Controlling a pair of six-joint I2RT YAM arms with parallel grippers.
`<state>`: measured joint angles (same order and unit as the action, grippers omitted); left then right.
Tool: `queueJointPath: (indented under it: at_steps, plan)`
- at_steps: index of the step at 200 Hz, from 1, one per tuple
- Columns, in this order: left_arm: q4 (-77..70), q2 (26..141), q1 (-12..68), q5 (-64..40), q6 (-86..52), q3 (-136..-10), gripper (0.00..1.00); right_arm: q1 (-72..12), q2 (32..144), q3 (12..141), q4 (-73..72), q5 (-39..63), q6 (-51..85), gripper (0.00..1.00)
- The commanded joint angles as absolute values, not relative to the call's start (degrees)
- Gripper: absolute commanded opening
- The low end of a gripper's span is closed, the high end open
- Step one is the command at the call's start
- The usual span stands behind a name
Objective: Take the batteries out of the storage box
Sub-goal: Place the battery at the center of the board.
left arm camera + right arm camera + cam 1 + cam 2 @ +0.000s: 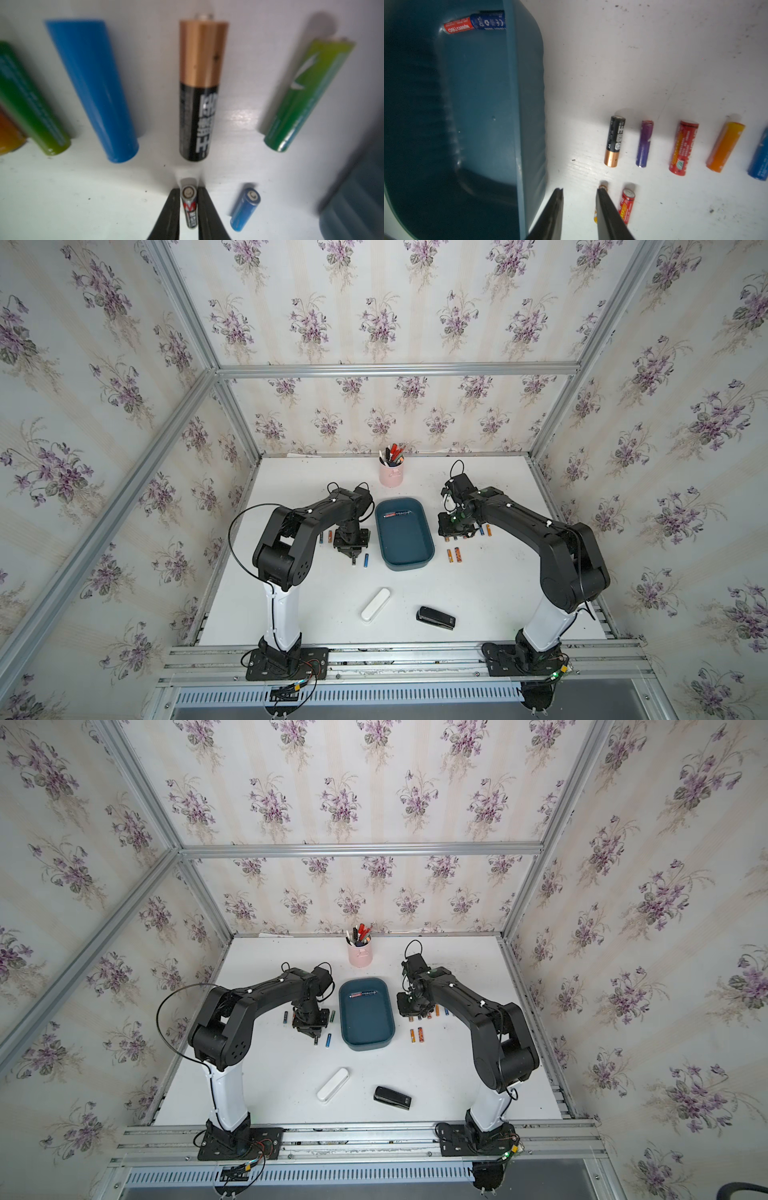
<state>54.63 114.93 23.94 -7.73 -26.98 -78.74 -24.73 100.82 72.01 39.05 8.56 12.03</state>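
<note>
The teal storage box (405,547) (477,104) lies mid-table with red and blue batteries (397,514) (475,24) at its far end. Left of the box, my left gripper (188,190) (352,552) points down, shut on a black-and-silver battery (190,207) that lies on the table. A blue battery (246,207) lies beside it, and several more batteries (199,89) lie in a row beyond. Right of the box, my right gripper (580,189) (454,533) hangs open over bare table with nothing between its fingers. Near it are an orange battery (595,216), half hidden, a red one (626,207) and a row of several (614,141).
A pink pen cup (391,475) stands at the back behind the box. A white oblong case (375,604) and a black stapler (435,617) lie near the front edge. Metal frame rails and papered walls close in the table.
</note>
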Motion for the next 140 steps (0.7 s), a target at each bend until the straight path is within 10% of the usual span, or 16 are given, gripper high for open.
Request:
queueJointPath:
  at_steps: [1,140]
  plan:
    - [54.04,115.05,23.96,-7.73,-27.35,-78.30,0.22,-24.73,100.35,72.14,39.90,8.09,12.04,0.32]
    - [55.57,112.14,24.08,-8.73,-26.91,-79.94,0.34,-25.25,99.94,73.31,42.07,3.49,12.06,0.33]
